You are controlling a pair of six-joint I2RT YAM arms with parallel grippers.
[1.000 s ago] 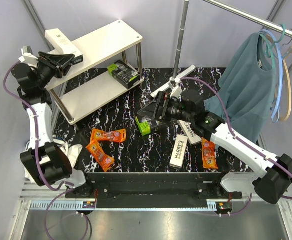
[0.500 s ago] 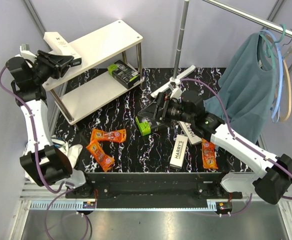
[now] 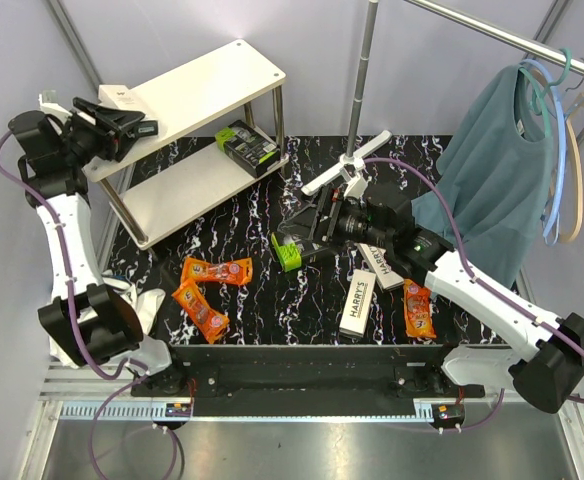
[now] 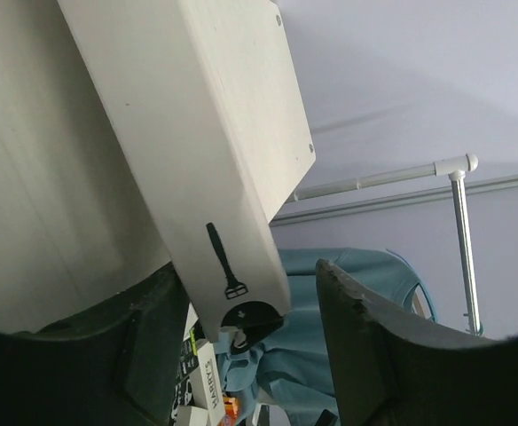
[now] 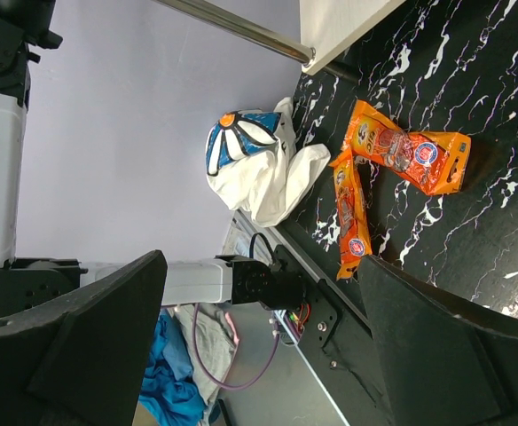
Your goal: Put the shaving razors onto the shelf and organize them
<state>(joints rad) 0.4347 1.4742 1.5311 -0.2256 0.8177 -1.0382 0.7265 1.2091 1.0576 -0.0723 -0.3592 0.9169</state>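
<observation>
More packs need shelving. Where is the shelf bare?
The top board is bare past the white box at the left pincer. The lower board is bare this side of the black-and-green pack. Crowded only around those two.

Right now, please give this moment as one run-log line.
left gripper: open around Harry's box on shelf | right gripper: open near green pack
</observation>
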